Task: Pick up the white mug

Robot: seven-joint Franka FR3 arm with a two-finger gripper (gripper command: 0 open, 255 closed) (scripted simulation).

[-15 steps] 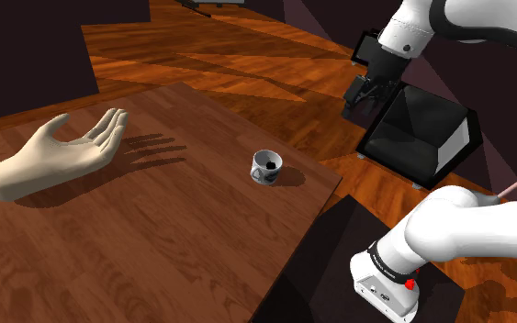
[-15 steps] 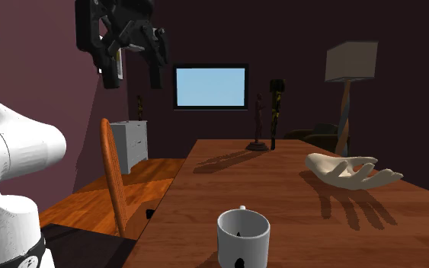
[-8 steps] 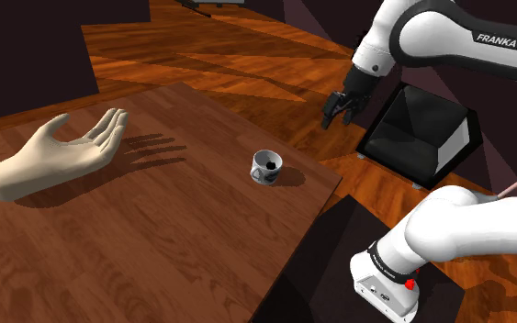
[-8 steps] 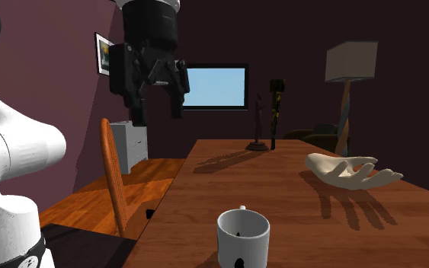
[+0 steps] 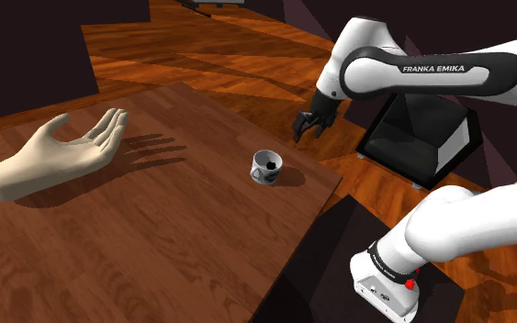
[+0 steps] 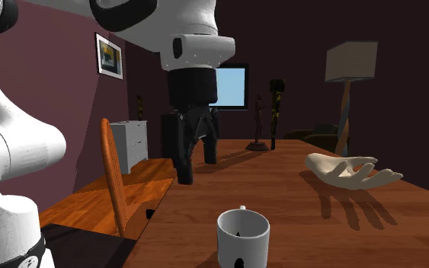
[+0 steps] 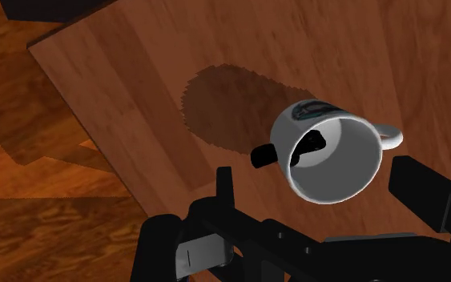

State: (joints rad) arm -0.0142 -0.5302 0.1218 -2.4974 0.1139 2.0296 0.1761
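1. Maroon walls close off the room in the second exterior view, with a framed picture (image 6: 109, 55), a bright blue screen (image 6: 233, 86) and a floor lamp (image 6: 348, 76) at the back; a slim dark statuette (image 6: 276, 114) stands at the far end of the wooden table (image 6: 281, 190).
2. On the table top lies a pale hand sculpture (image 5: 54, 151), palm up and well apart from the white mug (image 5: 267, 166).
3. The white mug stands upright near the table edge at the shoulder view's right, open mouth up, with dark marks on its wall; in the second exterior view its handle points away from the camera.
4. The gripper (image 5: 306, 126) hangs in the air above that table edge, near the mug but clear of it, up and to the shoulder view's right of it.
5. Its two black fingers (image 7: 223, 188) are spread wide with nothing between them; in the wrist view the mug lies beyond the gap, untouched.
6. A wooden chair (image 6: 113, 179) stands beside the table, below the arm; a black armchair (image 5: 421, 133) sits on the wooden floor behind the arm.
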